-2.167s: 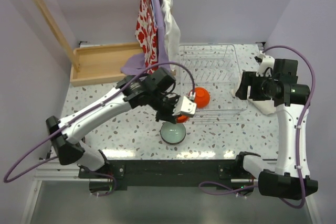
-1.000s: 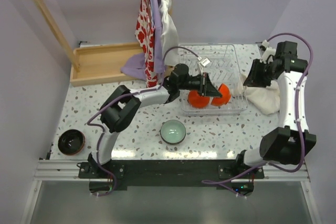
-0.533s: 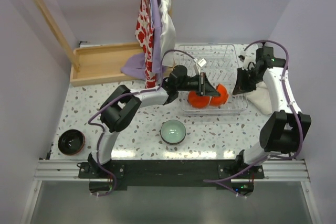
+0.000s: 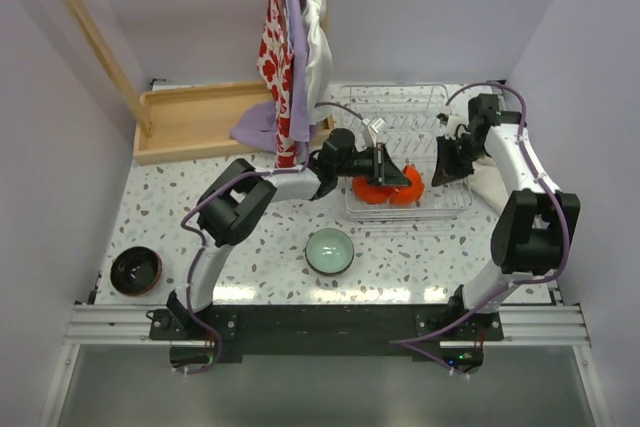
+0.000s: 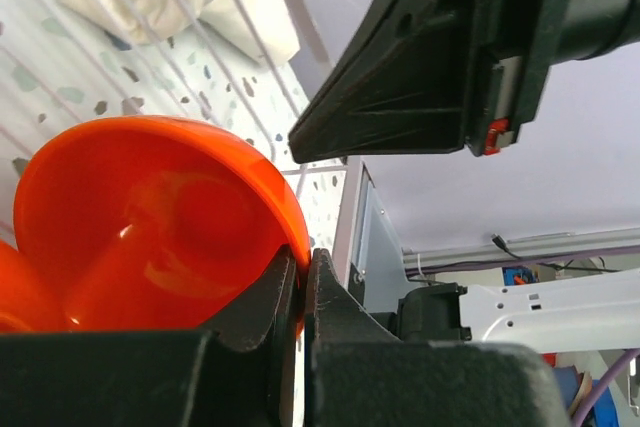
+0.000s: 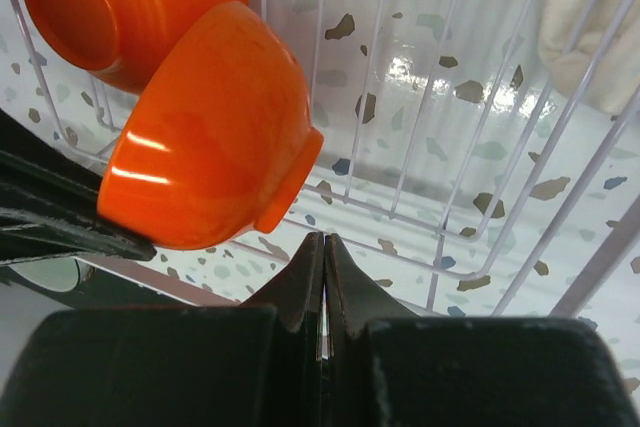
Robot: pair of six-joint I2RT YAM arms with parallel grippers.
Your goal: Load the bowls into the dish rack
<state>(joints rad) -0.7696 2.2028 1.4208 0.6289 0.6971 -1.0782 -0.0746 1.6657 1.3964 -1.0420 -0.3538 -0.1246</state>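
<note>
Rim of orange-red bowl point(image 5: 150, 222) is pinched by left gripper point(image 5: 302, 269), which holds the bowl tilted inside dish rack point(image 4: 420, 117) near its front edge. Second orange-red bowl point(image 6: 120, 7) lies just beside it in the rack. Right gripper point(image 6: 322, 242) is closed on nothing and hovers at the rack's right side. Mint green bowl point(image 4: 329, 250) sits on worktop point(image 4: 250, 247) in front of the rack. Dark bowl point(image 4: 136, 269) is well apart at the front-left corner.

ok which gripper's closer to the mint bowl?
Left. The left gripper pinches an orange bowl in the dish rack beyond the mint bowl; right gripper sits farther, over the rack's right end.
</note>
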